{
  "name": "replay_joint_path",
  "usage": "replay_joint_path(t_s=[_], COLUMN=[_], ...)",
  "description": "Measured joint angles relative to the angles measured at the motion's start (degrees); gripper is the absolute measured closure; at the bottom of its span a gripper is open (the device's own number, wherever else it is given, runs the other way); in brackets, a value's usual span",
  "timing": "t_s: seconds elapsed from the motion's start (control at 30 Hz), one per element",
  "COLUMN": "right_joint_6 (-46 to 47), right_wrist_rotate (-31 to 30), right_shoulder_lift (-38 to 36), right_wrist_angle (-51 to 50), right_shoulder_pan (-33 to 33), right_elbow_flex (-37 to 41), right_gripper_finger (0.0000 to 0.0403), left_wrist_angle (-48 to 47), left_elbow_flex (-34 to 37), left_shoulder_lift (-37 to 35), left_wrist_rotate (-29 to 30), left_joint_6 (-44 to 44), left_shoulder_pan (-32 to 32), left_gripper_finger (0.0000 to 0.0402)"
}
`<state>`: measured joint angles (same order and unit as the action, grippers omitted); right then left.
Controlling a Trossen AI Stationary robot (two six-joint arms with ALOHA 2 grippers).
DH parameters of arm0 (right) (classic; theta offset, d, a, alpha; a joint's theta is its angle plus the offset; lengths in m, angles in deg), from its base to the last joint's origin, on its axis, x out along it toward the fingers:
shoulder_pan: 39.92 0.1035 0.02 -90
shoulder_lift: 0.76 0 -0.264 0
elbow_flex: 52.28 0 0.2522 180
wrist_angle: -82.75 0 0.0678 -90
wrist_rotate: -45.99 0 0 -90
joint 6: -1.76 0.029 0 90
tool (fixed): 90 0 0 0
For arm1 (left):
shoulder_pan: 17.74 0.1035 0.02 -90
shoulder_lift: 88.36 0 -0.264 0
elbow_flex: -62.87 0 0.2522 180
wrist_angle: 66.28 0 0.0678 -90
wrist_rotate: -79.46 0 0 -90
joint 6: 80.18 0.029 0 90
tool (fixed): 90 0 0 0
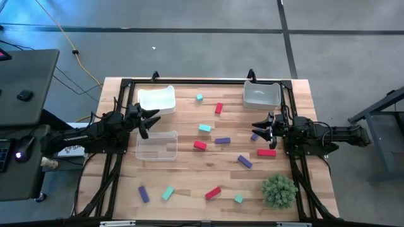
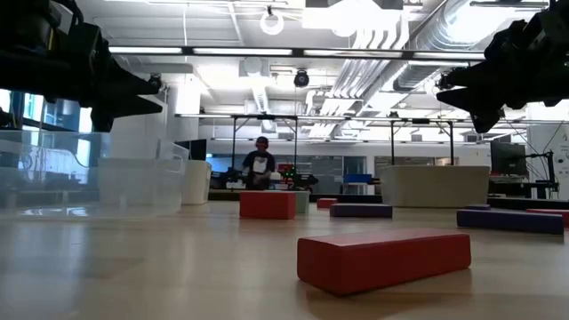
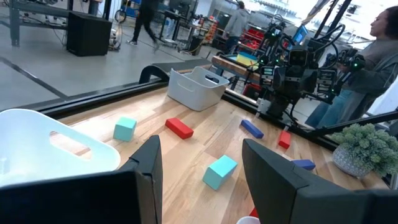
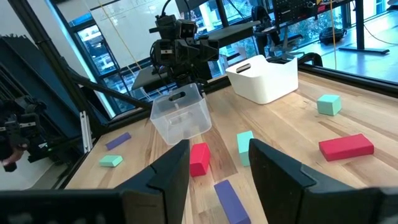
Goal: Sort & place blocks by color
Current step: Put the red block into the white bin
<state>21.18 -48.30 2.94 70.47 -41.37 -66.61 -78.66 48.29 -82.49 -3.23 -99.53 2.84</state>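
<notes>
Both grippers hang above the table with nothing in them. On my overhead feed the left gripper [image 1: 151,120] sits at the table's left side, between the white bin [image 1: 156,99] and the clear bin [image 1: 156,145], its fingers [image 3: 148,163] spread apart with bare wood showing through the gap. My right gripper [image 1: 260,128] is at the right side, just below the grey-white bin [image 1: 261,94], fingers likewise apart and empty.

Blocks lie scattered loose on the wooden table [image 1: 189,183] between the two arms. Toward the far edge I see a teal cube [image 1: 199,98] and a red block [image 1: 219,108]. Mid-table there is a teal block [image 1: 204,128], a purple bar [image 1: 222,140], a red block [image 1: 200,145] and another purple bar [image 1: 245,162]. A red bar [image 1: 266,152] lies just beside the right gripper. Along the near edge sit a purple bar [image 1: 143,193], a teal block [image 1: 167,193], a red bar [image 1: 213,192] and a teal cube [image 1: 238,199], near the green spiky plant ball [image 1: 279,191].
</notes>
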Motion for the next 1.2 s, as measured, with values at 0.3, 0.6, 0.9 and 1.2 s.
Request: replay_joint_path(t_s=[0.3,0.6,0.9,1.2], right_joint_6=[-0.24,-0.12,-0.22,-0.18], right_wrist_rotate=[0.00,0.01,0.01,0.00], right_shoulder_lift=[-0.02,-0.01,-0.01,0.00], right_wrist_angle=[-0.01,-0.01,-0.01,0.00], right_shoulder_pan=[-0.02,-0.01,-0.01,0.00], right_elbow_flex=[0.00,0.00,0.00,-0.01], right_gripper_finger=[0.0247,0.0247,0.0247,0.0247], left_wrist_angle=[-0.04,-0.05,9.32,8.84], left_elbow_flex=[0.00,0.00,0.00,-7.49], left_shoulder_lift=[0.68,3.39,3.37,7.28], left_wrist_rotate=[-0.42,-0.69,-6.29,-8.41], left_joint_6=[0.03,3.36,7.16,18.94], left_shoulder_pan=[0.00,0.00,0.00,0.02], left_gripper_finger=[0.0258,0.0258,0.0258,0.0258])
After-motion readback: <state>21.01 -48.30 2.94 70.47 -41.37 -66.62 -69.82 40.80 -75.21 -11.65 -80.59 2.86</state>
